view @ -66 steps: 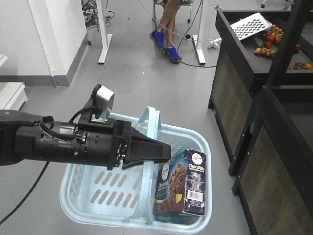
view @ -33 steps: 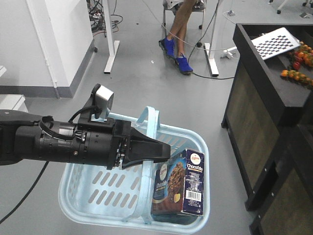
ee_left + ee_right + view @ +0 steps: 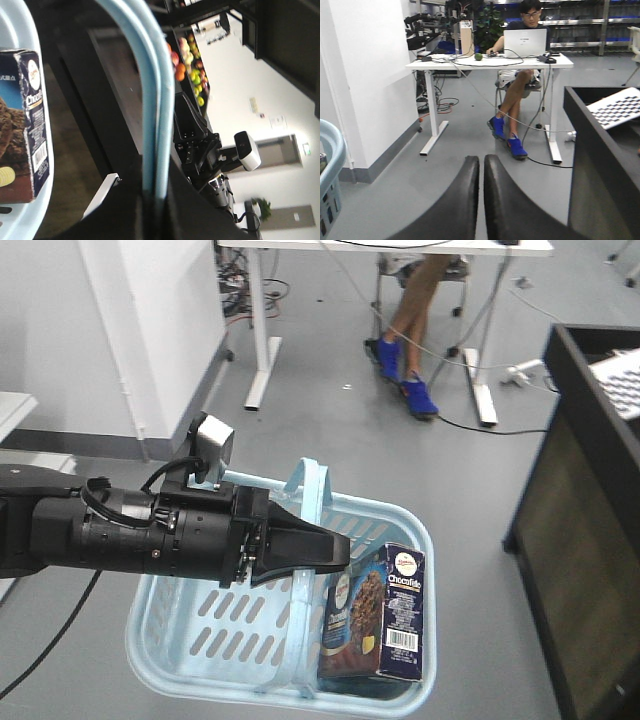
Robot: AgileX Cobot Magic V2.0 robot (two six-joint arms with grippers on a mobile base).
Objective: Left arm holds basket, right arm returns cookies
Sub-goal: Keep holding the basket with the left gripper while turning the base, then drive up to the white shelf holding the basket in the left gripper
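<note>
**Item 1: tall navy-and-brown cardboard cookie box** (image 3: 372, 615)
- Loc.: stands inside the light blue slotted plastic basket (image 3: 200, 640), in the near corner on view right.
- Long axis vert., top end up.
- Cookie-picture face is turned to view left; the barcode side faces the front camera.
- Just beside the basket's right wall; contact can't be told.
- There is room in the basket to the box's left, partly hidden by the arm.

**Item 2: basket**
- Long axis runs across the front view, left to right.
- The two flat hoop handles (image 3: 308, 500) are swung together over the middle and cross the short way.

**Item 3: black cylindrical left arm** (image 3: 120, 530)
- Enters from view left and lies approx. horiz. over the basket.
- Small grey camera block (image 3: 212, 445) sits on top.
- Pointed left gripper (image 3: 335, 550) has its fingers clenched on both handles at their top.
- In the left wrist view the handles run down the frame into the grip.

**Item 4: black right arm** (image 3: 200, 150)
- Has an angular grey camera block (image 3: 247, 150).
- Sits beyond the handles, apart from the basket.
- Right gripper (image 3: 481, 195) has its fingers (image 3: 465, 200) pressed together w/ only a thin seam, nothing held.

**Surroundings**
- Grey floor (image 3: 400, 470) stretches from the basket's far rim to the white desk (image 3: 490, 62).
- A seated person (image 3: 520, 75) in blue shoes is at the desk.
- The edge of a black cabinet (image 3: 590, 520) is at view right, well apart from the basket, w/ floor btwn.
- White wall (image 3: 150, 330) at far left.
</note>
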